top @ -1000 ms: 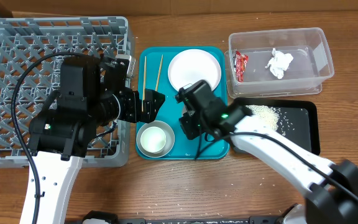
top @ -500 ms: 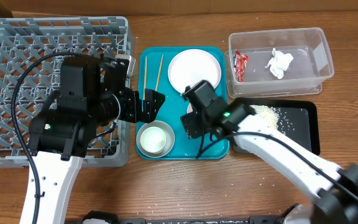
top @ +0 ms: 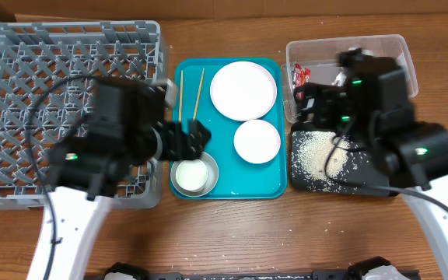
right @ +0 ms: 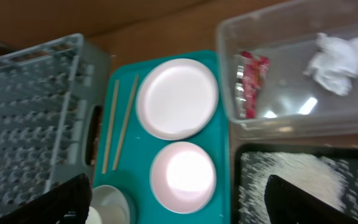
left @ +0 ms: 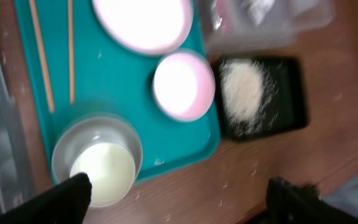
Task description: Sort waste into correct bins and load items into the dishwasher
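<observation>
starting at the left, the grey dish rack (top: 22,78) shows no dishes in it yet. the left gripper (left: 179,198), fingers wide apart and empty, has edged closer over the metal bowl (top: 194,173), just in front of the chopsticks (top: 185,93). on the teal tray (top: 274,180) the large plate (top: 243,90) and the smaller dish (top: 257,141) now lie uncovered, since the right gripper (right: 182,202), also spread and empty, has swung off above the bins. rice (top: 314,152) lies in the black tray (left: 291,106), and wrapper (right: 250,81) and tissue (right: 340,53) lie in the clear tub (top: 317,47). sorting looks done; loading comes next.

Three downward views, probably sharing tray (top: 269,179)
</observation>
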